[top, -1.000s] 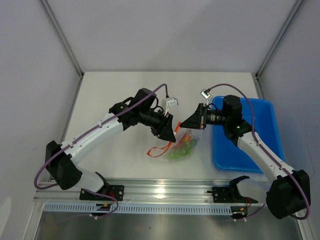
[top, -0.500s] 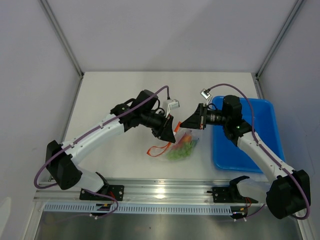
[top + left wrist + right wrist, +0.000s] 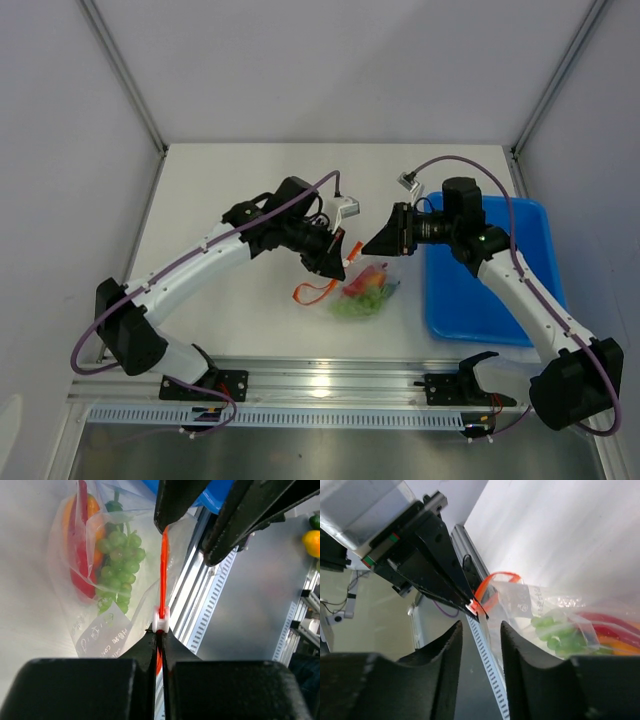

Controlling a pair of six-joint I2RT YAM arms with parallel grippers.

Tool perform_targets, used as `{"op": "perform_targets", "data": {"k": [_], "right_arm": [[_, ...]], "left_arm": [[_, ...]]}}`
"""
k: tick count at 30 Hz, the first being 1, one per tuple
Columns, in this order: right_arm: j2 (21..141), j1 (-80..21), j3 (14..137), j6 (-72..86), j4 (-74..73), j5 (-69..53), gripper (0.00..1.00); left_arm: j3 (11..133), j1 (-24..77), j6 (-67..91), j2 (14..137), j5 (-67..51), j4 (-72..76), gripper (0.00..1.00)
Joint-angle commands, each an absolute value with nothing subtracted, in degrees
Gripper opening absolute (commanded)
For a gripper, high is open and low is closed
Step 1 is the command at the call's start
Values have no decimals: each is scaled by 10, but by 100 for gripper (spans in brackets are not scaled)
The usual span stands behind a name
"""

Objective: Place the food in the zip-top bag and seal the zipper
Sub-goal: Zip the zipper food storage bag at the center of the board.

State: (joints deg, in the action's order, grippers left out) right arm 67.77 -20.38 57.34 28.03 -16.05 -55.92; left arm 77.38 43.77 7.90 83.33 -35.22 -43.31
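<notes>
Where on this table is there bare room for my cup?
Bare: the table along its far edge behind both arms, and left of the left arm. Crowded: the middle, where the left gripper and right gripper meet at the zip-top bag.

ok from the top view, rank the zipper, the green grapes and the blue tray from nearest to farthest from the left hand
1. zipper: pinched in the left hand itself.
2. green grapes: just right of that hand, a little nearer the arm bases.
3. blue tray: farthest, well off on the right side.
</notes>
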Motion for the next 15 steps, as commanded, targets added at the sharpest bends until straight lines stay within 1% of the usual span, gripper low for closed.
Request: {"op": "perform_targets", "data": {"k": [1,3,6,15], "right_arm": [[685,-203,622,172,-258,-571,42],[696,-202,630,136,-282,-588,44],[720,-202,654,101,-305,-610,44],[774,-203,693,77,-262,-679,41]], "left_arm": [[825,440,40,841,-350,-471,0],[836,440,31,842,-351,-486,1],[844,440,18,840,-365,-499,0],[835,440,7,839,-399,-508,1]]}}
